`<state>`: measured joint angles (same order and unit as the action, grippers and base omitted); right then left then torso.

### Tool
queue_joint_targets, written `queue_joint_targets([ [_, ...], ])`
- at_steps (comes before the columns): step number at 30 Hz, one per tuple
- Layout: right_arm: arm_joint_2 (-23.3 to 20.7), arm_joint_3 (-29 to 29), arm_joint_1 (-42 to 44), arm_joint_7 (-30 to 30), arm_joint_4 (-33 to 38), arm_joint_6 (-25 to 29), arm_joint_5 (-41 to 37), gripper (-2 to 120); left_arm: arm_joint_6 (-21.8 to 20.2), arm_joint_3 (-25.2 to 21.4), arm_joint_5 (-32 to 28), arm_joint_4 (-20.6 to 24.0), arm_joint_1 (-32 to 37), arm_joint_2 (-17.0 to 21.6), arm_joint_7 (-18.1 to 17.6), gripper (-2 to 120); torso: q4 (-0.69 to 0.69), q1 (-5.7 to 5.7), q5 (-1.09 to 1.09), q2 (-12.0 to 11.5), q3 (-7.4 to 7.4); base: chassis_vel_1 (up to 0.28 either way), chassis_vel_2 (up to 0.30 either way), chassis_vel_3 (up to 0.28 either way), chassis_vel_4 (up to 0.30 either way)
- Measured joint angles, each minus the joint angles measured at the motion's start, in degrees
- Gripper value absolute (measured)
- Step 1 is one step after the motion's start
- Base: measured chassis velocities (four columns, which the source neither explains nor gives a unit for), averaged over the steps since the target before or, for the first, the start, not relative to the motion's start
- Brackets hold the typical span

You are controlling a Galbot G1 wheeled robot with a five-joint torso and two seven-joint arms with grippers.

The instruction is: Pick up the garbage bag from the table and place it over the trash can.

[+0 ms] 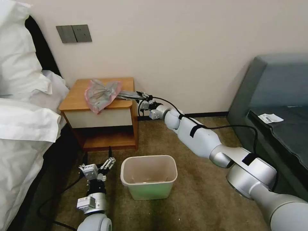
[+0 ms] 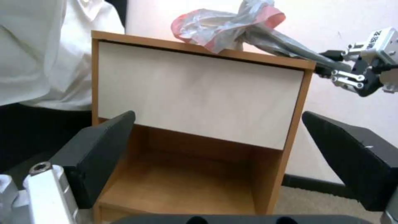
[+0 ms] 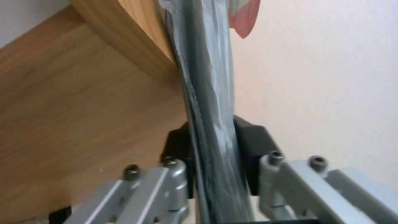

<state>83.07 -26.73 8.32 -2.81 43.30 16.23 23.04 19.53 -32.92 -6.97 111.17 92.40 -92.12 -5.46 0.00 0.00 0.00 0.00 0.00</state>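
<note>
Right claw [image 1: 140,95] around garbage bag [image 1: 102,93]

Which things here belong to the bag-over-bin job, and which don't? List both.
Job: crinkly grey plastic garbage bag with pinkish rim, stretched off the orange-brown wooden nightstand; cream-rimmed pale green plastic bin; right gripper clamped on the bag; left gripper, open.

Not: white bed linen; grey wall switches; paper slip.

Garbage bag [image 1: 102,94] on table [image 1: 77,96]; trash can [image 1: 149,175] on floor before table.
</note>
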Motion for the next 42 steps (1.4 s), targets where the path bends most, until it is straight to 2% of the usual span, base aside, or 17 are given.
queue_joint_targets([
  [1,0.0,0.0,0.0,0.0,0.0,0.0,0.0,23,0.0,0.0,0.0,0.0,0.0,0.0,0.0,100,0.0,0.0,0.0,0.0,0.0,0.0,0.0,0.0,0.0],
  [5,-0.29,-0.16,-0.17,0.0,0.38,-0.06,-0.42,5,0.17,0.21,0.13,-0.07,0.05,-0.01,0.0,100,0.0,0.0,0.0,0.0,0.0,0.0,0.0,0.0,0.0],
  [7,-0.38,-0.17,-0.18,0.01,0.48,-0.07,-0.48,1,0.19,0.22,0.17,-0.09,0.13,-0.01,0.0,100,0.0,0.0,0.0,0.0,0.0,0.0,0.0,0.0,0.0],
  [15,-0.69,0.7,-0.1,-0.3,1.36,-0.25,-1.33,0,0.19,0.11,1.18,-0.27,0.11,0.53,-0.49,100,0.0,0.0,0.0,0.0,0.0,0.0,0.0,0.0,0.0],
  [20,-2.62,2.16,1.35,-0.4,4.99,-0.79,-1.92,0,0.19,-0.69,0.99,-0.32,0.53,1.06,-1.24,100,-0.01,0.0,0.0,0.0,0.0,0.0,0.0,0.0,0.0],
  [25,-5.51,4.24,4.81,-0.96,12.06,-2.19,-3.59,0,-0.51,-1.35,-0.41,0.95,1.24,1.92,-2.32,100,0.01,-0.01,0.0,0.0,0.0,0.0,0.0,0.0,0.0],
  [28,-7.81,6.34,9.84,-1.47,19.75,-3.8,-4.56,0,-1.32,-1.87,-1.3,2.02,1.13,2.82,-3.37,100,0.0,-0.01,0.0,0.0,0.0,0.0,0.0,0.0,0.0],
  [29,-7.81,6.34,9.84,-1.47,19.75,-3.8,-4.56,0,-1.32,-1.87,-1.3,2.02,1.13,2.82,-3.37,100,0.0,-0.01,0.0,0.0,0.0,0.0,0.0,0.0,0.0],
  [32,-9.08,8.7,16.79,-1.55,27.16,-4.87,-4.68,0,-2.41,-2.71,-2.66,3.66,1.17,3.59,-5.4,100,0.0,-0.01,0.0,0.0,0.0,0.0,0.0,0.0,0.0],
  [42,-11.09,11.32,25.52,-1.34,35.64,-5.02,-2.63,0,-5.44,-8.76,-5.86,8.03,1.72,4.72,-8.04,100,0.01,-0.01,0.0,0.0,0.0,0.0,0.0,0.0,0.0],
])
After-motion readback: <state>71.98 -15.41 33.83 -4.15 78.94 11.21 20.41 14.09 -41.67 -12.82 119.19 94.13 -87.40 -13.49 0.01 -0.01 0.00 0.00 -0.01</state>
